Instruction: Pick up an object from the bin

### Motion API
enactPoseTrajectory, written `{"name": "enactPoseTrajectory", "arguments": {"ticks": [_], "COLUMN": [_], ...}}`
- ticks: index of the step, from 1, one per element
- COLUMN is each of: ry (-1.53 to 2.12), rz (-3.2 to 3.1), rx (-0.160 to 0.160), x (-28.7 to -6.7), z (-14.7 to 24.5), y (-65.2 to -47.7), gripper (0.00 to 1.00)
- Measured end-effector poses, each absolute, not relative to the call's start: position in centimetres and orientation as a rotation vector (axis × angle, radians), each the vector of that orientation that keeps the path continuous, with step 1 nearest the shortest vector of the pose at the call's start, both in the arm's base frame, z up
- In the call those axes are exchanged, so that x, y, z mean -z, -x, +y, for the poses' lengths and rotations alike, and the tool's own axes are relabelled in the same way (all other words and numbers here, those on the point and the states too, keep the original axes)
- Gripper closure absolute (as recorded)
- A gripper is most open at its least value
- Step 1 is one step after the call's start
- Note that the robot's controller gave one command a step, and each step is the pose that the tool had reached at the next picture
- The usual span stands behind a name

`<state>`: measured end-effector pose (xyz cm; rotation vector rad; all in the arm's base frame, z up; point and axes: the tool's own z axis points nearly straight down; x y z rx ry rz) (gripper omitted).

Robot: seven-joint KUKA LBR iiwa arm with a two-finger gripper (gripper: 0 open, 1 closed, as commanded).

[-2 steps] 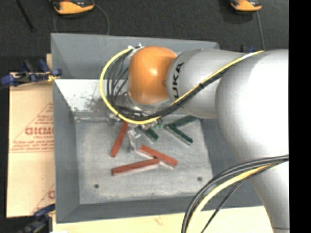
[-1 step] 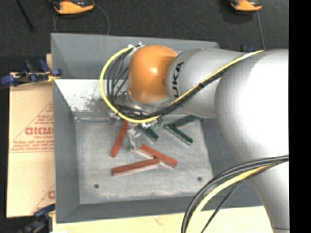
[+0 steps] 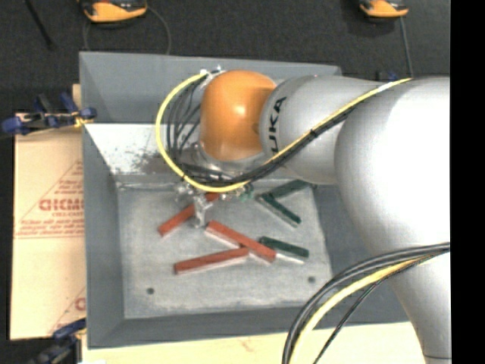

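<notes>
My gripper (image 3: 198, 205) hangs low in the middle of the bin, just under the arm's wrist. It sits right at the upper end of a short red stick (image 3: 176, 222), which slants down to the left. Just right of the gripper a longer red stick (image 3: 241, 240) runs diagonally down to the right. A third red stick (image 3: 211, 262) lies almost level below them. Nothing can be seen held in the gripper.
A dark green stick (image 3: 285, 246) lies beside the diagonal red one, with a pale piece (image 3: 292, 257) at its lower side. Two more green sticks (image 3: 279, 208) cross at the right, partly under the arm. The arm covers the bin's back and right side.
</notes>
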<state>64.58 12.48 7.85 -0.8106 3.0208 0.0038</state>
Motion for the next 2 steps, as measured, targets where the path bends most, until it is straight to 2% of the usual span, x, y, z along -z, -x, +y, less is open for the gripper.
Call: {"name": "enactPoseTrajectory", "arguments": {"ticks": [2], "ry": [0.799], "rz": [3.028], "rx": [0.001], "x": [-15.9], "z": [12.4], "y": [-65.1], "gripper": [1.00]}}
